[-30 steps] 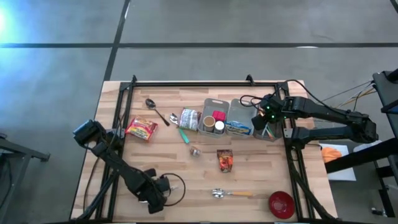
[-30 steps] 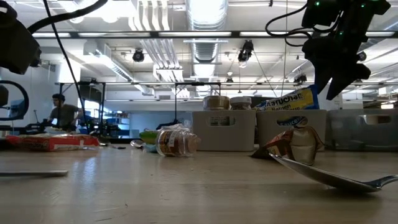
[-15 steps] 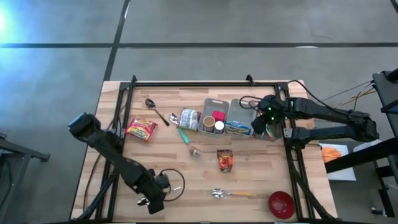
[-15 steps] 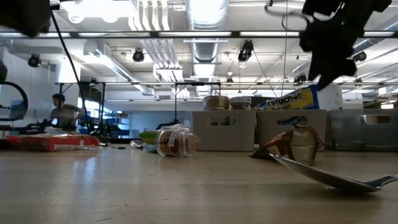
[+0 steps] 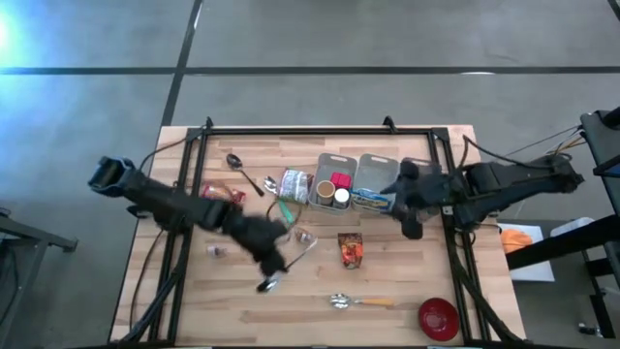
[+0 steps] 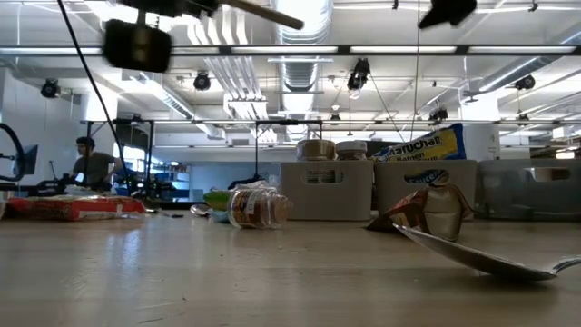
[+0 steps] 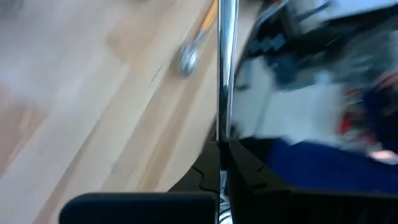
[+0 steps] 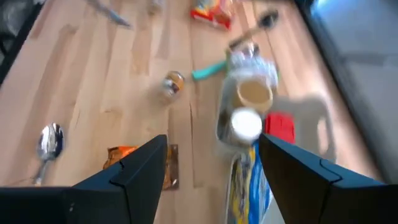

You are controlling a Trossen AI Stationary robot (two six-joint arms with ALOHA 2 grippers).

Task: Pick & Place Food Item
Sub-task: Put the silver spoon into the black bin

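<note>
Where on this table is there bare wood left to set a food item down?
Free: the near-left corner of the table, and the far strip behind the grey bins. Crowded: mid-table, around the jar, orange packet and wooden-handled spoon.

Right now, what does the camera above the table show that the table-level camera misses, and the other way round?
Only the high view shows the red bowl by the table's edge, and both arms stretched across the table. Only the low view shows a person in the room behind, under the ceiling lights. Both show the jar lying on its side, the orange packet, the grey bins and the wooden-handled spoon.
</note>
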